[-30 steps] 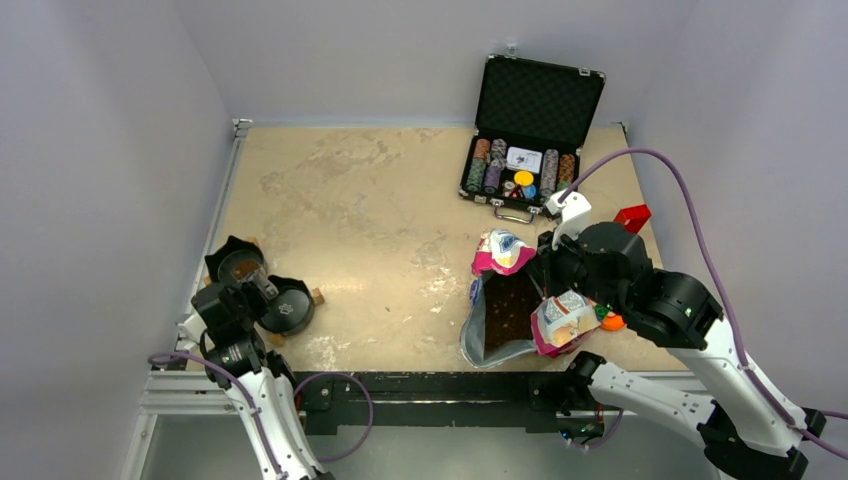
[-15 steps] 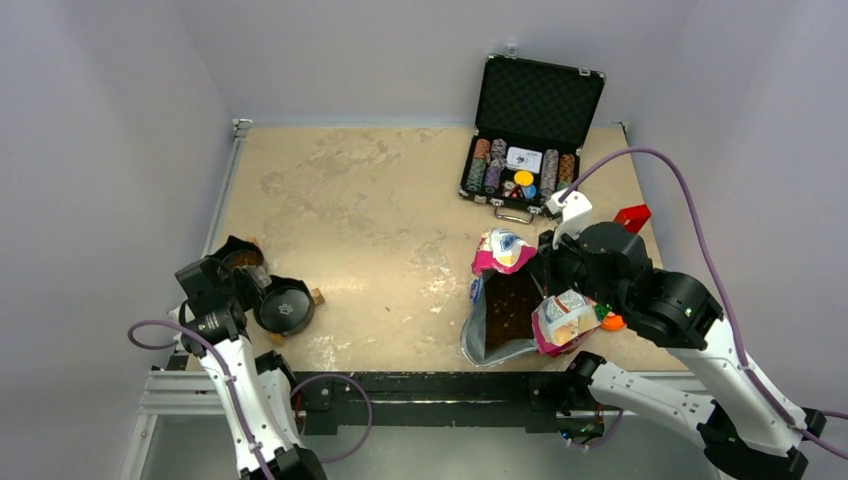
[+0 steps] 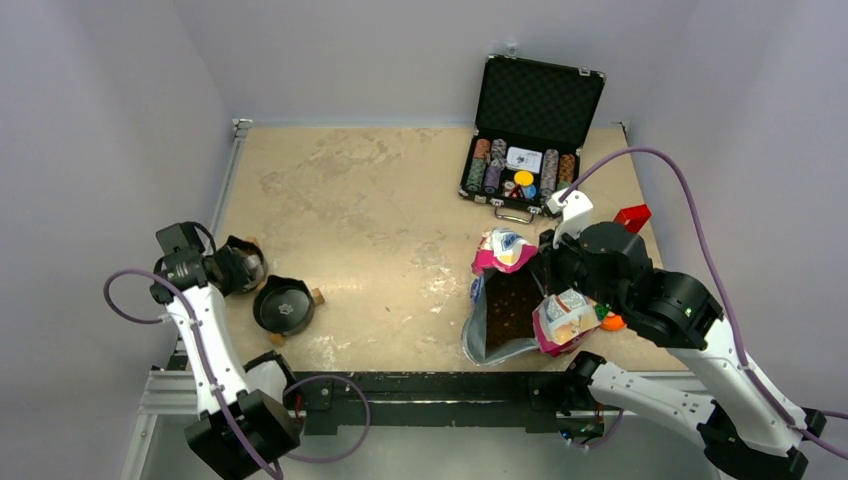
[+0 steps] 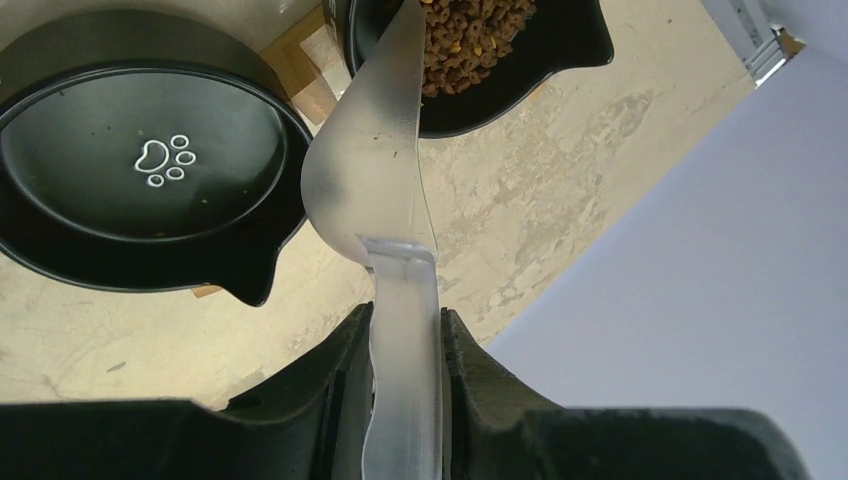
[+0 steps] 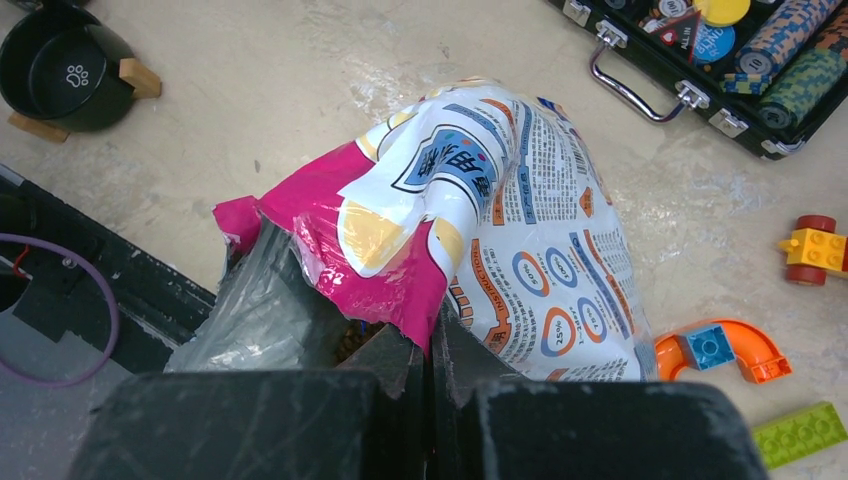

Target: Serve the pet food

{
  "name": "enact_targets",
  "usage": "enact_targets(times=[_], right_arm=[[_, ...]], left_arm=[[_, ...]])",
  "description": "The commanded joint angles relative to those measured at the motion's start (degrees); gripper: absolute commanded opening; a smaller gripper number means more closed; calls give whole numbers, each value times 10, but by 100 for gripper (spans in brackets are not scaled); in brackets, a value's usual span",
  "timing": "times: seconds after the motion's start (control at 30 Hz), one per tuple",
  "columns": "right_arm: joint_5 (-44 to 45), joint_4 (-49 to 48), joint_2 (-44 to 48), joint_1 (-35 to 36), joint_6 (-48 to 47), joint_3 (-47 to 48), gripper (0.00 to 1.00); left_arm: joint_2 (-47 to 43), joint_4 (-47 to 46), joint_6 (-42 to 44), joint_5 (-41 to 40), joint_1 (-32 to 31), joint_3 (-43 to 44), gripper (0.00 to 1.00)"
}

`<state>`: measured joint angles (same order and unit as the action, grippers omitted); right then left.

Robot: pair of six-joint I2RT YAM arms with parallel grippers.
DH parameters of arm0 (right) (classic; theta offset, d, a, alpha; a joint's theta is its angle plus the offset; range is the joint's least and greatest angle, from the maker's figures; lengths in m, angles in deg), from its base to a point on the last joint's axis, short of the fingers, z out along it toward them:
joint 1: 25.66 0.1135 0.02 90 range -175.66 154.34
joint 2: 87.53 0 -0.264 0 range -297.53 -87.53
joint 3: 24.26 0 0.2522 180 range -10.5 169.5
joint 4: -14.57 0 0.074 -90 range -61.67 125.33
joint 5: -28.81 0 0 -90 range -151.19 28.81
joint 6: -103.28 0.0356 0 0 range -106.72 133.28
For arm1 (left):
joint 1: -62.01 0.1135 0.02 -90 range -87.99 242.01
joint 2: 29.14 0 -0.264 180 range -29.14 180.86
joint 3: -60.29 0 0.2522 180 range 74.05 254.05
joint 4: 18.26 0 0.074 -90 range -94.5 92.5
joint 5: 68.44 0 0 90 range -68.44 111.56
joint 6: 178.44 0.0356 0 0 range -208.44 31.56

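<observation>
My left gripper (image 4: pixel 405 320) is shut on the handle of a translucent plastic scoop (image 4: pixel 370 170). The scoop is turned on edge, and its tip reaches the pet food (image 4: pixel 480 30) lying in a black bowl (image 4: pixel 560 60). Beside that bowl sits a second black bowl (image 4: pixel 100 150) with a white paw print, holding only crumbs. In the top view the left gripper (image 3: pixel 222 268) is at the table's left edge, next to the filled bowl (image 3: pixel 243 265). My right gripper (image 5: pixel 432 340) is shut on the torn rim of the pink-and-white food bag (image 5: pixel 480 220). The bag stands open, with kibble (image 3: pixel 510 305) inside.
An open black case of poker chips (image 3: pixel 525 165) stands at the back right. Toy pieces lie right of the bag: a yellow-and-red brick (image 5: pixel 812 248), an orange curved piece (image 5: pixel 720 350), a green brick (image 5: pixel 800 432). A red block (image 3: pixel 632 216) lies near the right wall.
My left arm has swung out to the left, turning the gripper, which has stayed at the filled bowl. The right arm and the bag have stayed put.
</observation>
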<state>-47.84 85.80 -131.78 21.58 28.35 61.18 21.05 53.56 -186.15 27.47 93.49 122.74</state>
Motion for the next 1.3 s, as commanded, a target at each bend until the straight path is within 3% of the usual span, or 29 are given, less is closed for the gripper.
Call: enact_targets(times=[0.0,0.47,0.63,0.8,0.9,1.0,1.17,1.27], right_arm=[[23,-82,14,4,-14,41,0],[28,-86,10,4,-18,45,0],[29,-82,6,4,-16,46,0],[32,-77,-5,4,-9,55,0],[47,-70,-19,3,2,60,0],[71,-56,-41,3,17,74,0],[124,-37,-70,2,41,98,0],[172,-18,-88,1,61,116,0]], left_arm=[[37,59,8,0,4,66,0],[118,98,18,29,4,186,0],[108,150,82,47,0,239,0],[41,185,107,58,-2,248,0],[15,146,141,80,-58,239,0],[21,80,192,98,-174,235,0],[38,-137,328,175,-324,219,0],[64,-235,399,281,-382,234,0]])
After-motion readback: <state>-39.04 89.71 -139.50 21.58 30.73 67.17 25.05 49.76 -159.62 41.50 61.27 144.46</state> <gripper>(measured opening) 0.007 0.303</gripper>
